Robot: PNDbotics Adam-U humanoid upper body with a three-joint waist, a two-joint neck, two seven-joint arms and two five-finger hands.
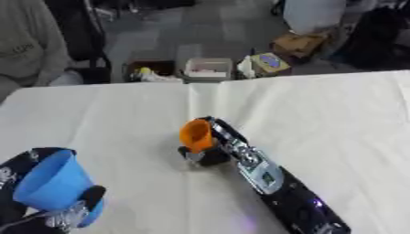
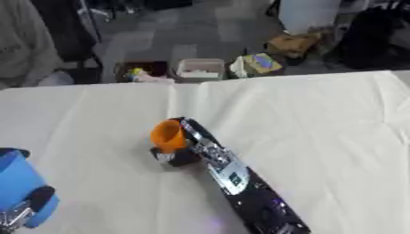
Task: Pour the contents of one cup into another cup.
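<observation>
At the lower left the left hand [image 1: 62, 215] has its fingers curled round a blue cup [image 1: 50, 181], which is tilted, its open mouth up. Well apart to the right, at mid-table [image 1: 336, 119], the right hand [image 1: 210, 148] clasps an orange cup [image 1: 196, 134] between its fingers, mouth turned leftward.

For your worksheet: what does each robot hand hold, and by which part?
Left hand holds the blue cup by its lower side; right hand holds the orange cup by its side.
</observation>
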